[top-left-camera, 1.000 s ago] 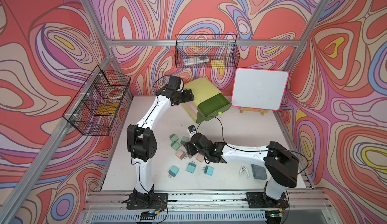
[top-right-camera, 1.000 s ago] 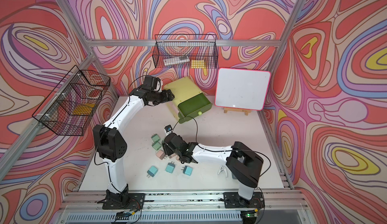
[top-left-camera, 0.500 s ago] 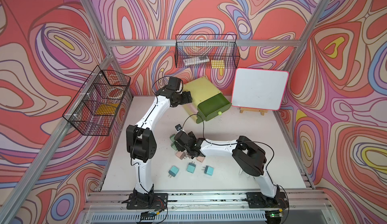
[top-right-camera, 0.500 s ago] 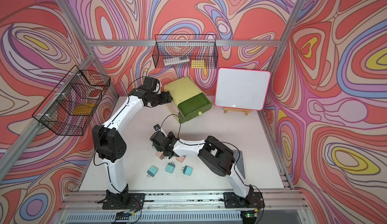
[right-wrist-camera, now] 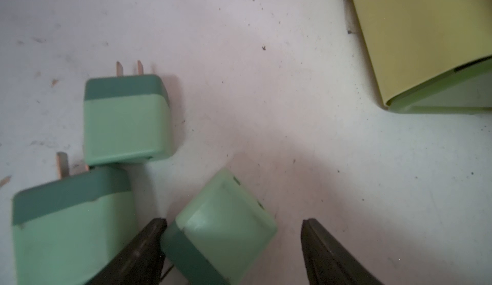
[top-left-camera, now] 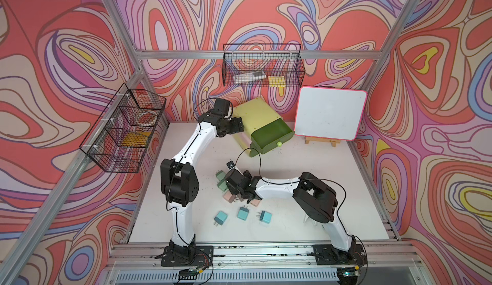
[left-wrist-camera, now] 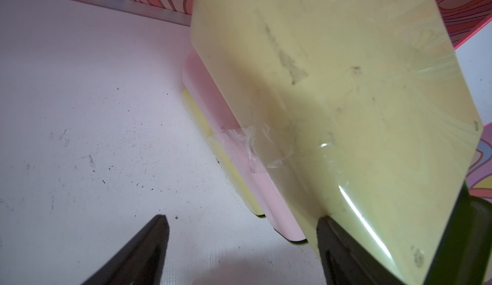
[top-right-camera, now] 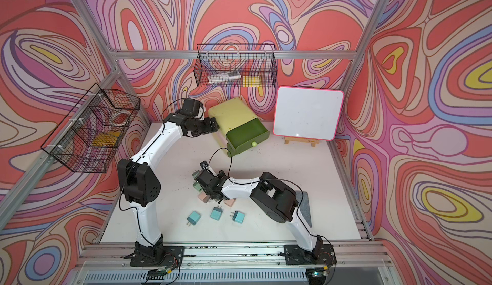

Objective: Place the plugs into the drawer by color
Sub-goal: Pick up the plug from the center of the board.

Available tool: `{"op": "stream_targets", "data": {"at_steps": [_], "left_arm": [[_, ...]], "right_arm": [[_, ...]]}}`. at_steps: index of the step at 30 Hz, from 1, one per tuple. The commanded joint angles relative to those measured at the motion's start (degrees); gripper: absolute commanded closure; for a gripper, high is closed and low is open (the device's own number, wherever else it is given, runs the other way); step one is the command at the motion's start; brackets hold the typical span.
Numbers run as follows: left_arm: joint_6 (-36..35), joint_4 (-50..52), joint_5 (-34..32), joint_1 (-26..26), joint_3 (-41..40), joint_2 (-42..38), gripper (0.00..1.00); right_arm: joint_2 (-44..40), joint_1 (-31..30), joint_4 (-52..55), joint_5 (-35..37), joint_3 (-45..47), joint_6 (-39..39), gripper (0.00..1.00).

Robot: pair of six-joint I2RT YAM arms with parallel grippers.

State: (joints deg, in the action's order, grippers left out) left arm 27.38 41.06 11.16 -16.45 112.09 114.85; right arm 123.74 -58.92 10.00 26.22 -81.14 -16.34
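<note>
LEFT: left gripper (left-wrist-camera: 242,218) fingers wide, empty, one tip against the wall of the yellow-green drawer chest (left-wrist-camera: 332,70) | RIGHT: right gripper (right-wrist-camera: 233,221) fingers wide, tilted sage green plug (right-wrist-camera: 221,217) between them, touching one finger, clear of the other | two more sage plugs (right-wrist-camera: 125,121) (right-wrist-camera: 72,225) just beyond that finger

1. We see white links and bulky black joints (top-left-camera: 179,182) on the left arm (top-left-camera: 198,142) and right arm (top-left-camera: 277,189).
2. We note a thin black cable (top-left-camera: 260,163) looping off each wrist.
3. We find black bolted base plates (top-left-camera: 186,253) and dark tapered fingers (left-wrist-camera: 138,251).
</note>
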Motion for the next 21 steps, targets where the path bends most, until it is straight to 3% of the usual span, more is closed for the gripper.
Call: {"op": "stream_targets", "data": {"at_steps": [1,10,21], "left_arm": [[-0.76,1.04,-0.18,0.17,-0.65,-1.18,0.13],[-0.57,0.93,-0.05,0.11,-0.63,-1.29,0.13],[-0.41,1.04,-0.21,0.10,-0.60,-1.63,0.13]], "right_arm": [[-3.80,0.12,1.05,0.24,2.48,-1.66,0.21],[-8.23,1.45,-0.77,-5.91,5.25,-3.97,0.26],[-2.53,4.99,8.91,-10.59,-6.61,-15.33,0.25]]}}
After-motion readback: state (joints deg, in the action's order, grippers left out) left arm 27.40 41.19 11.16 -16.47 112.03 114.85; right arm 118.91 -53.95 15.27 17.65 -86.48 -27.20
